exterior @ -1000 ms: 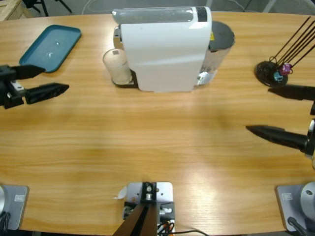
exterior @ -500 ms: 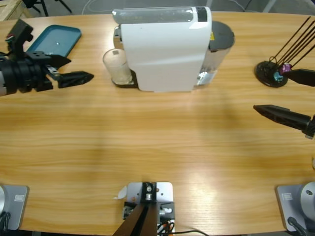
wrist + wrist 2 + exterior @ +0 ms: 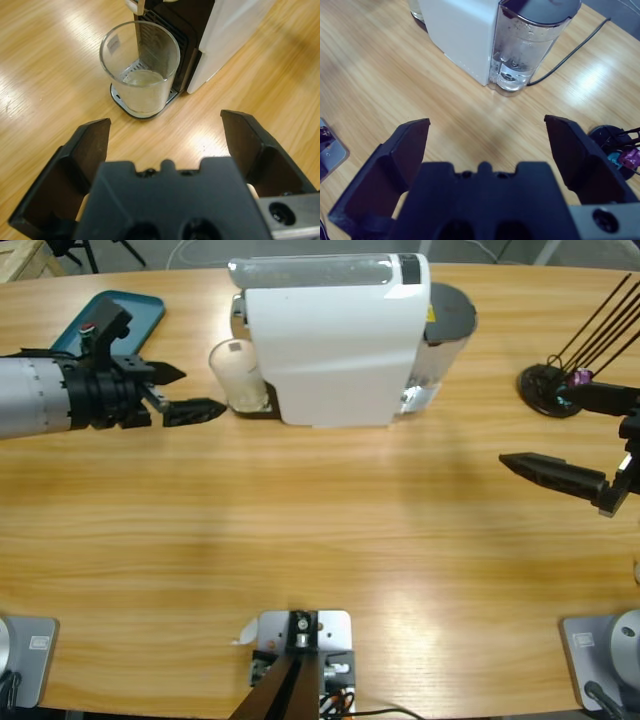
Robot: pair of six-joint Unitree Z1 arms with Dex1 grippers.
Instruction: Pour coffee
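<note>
Coffee (image 3: 143, 78): seen as a shallow pale layer in the glass (image 3: 237, 375), on the machine's (image 3: 335, 335) tray.
Left gripper (image 3: 195, 392): jaws spread wide, nothing held, just beside the glass.
Right gripper (image 3: 545, 430): jaws spread wide, nothing held, well apart from the machine.

A teal tray (image 3: 108, 312) is seen at the table's (image 3: 300, 540) far left. A black capsule stand (image 3: 548, 388) is placed at the right.

A robotics lab's test bench set up as a coffee corner: a long wooden table (image 3: 320, 530) carries a white capsule coffee machine (image 3: 335, 340), flanked by a teal tray (image 3: 105, 325) and a black capsule stand (image 3: 550, 390).
</note>
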